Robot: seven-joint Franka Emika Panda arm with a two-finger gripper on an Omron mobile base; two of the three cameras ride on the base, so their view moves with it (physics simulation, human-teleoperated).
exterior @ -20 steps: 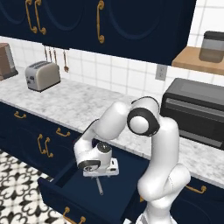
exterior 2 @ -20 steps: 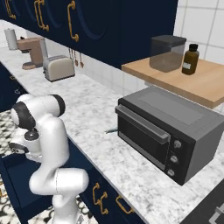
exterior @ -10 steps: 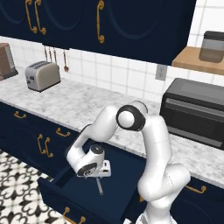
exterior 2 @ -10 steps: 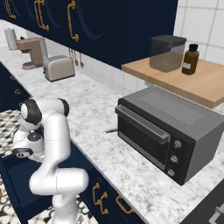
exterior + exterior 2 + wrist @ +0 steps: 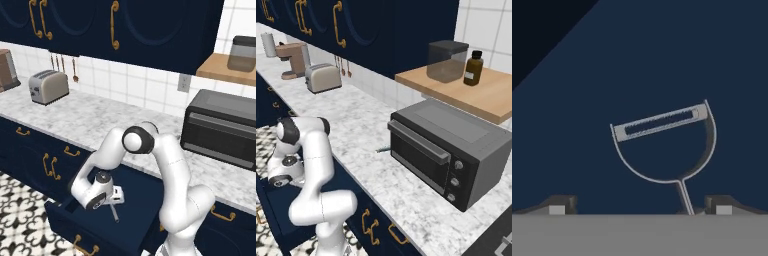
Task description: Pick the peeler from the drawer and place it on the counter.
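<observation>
The counter [image 5: 95, 120] is seen as a long speckled marble slab; on it stand a toaster [image 5: 48, 86] at the left and a toaster oven [image 5: 222, 129] at the right; a coffee machine [image 5: 293, 59] stands beyond the toaster.

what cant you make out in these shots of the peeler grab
- Peeler handle: in the hand view it runs down behind the grey band, so its lower end is cut off.
- Gripper: whether its fingers touch the handle cannot be told.
- Drawer inside: in the left base view the arm covers much of it.
- Peeler in the left base view: the gripper hides its head.
</observation>
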